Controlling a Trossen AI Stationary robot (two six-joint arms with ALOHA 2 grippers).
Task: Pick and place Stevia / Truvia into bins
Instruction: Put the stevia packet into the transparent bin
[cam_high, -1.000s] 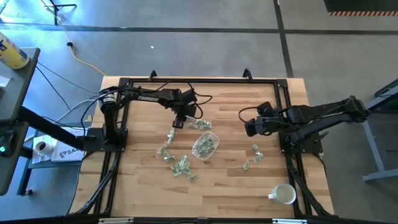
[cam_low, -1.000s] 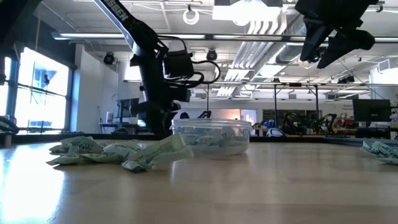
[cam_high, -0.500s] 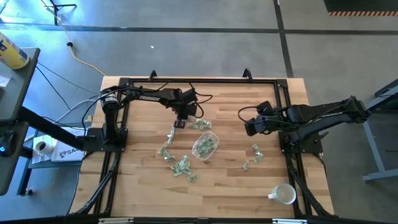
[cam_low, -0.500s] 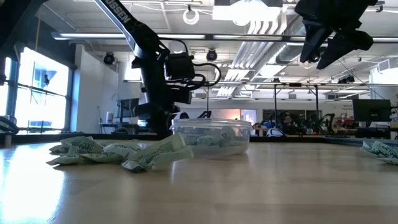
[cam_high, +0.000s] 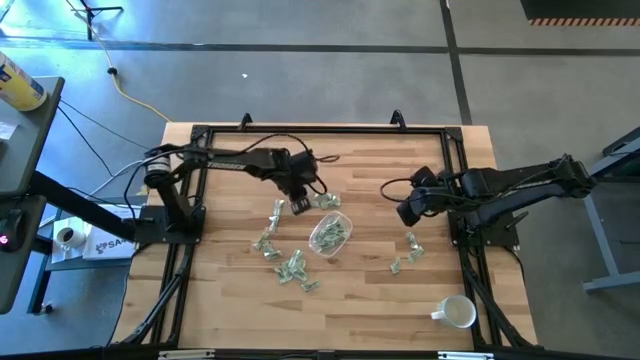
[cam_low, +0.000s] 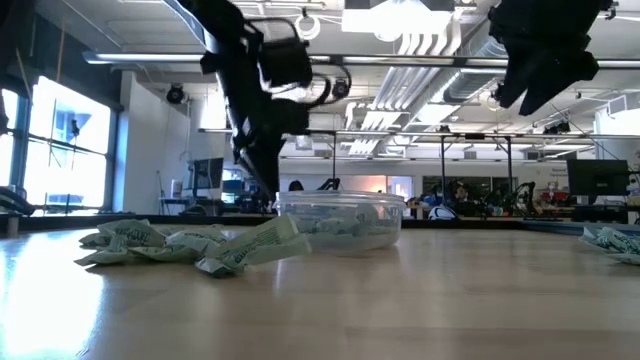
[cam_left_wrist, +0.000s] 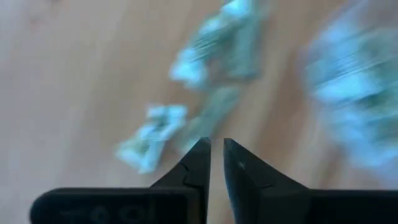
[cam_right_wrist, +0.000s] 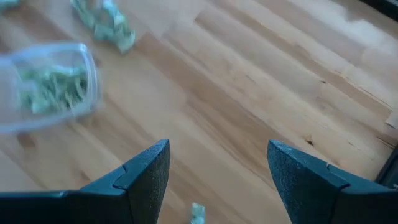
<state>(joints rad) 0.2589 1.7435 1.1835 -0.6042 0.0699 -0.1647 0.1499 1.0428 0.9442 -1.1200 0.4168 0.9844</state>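
Left arm lifting toward the clear bin, right arm waiting

We see the left gripper (cam_high: 299, 205) raised above the wooden surface (cam_high: 370, 290), just beside the clear container (cam_high: 330, 232), which already holds several packets; its fingers (cam_left_wrist: 198, 163) are nearly pinched together, though we cannot tell whether a packet sits between them; loose Stevia packets (cam_high: 290, 266) lie scattered near the bin, with a smaller cluster (cam_high: 408, 252) towards the right arm; the right gripper (cam_high: 409, 210) hovers well above the surface, its fingers (cam_right_wrist: 146, 177) spread apart and holding nothing; we judge the carry step is in hand; next the left gripper should centre over the bin, then release; a white mug (cam_high: 457, 313) stands apart.
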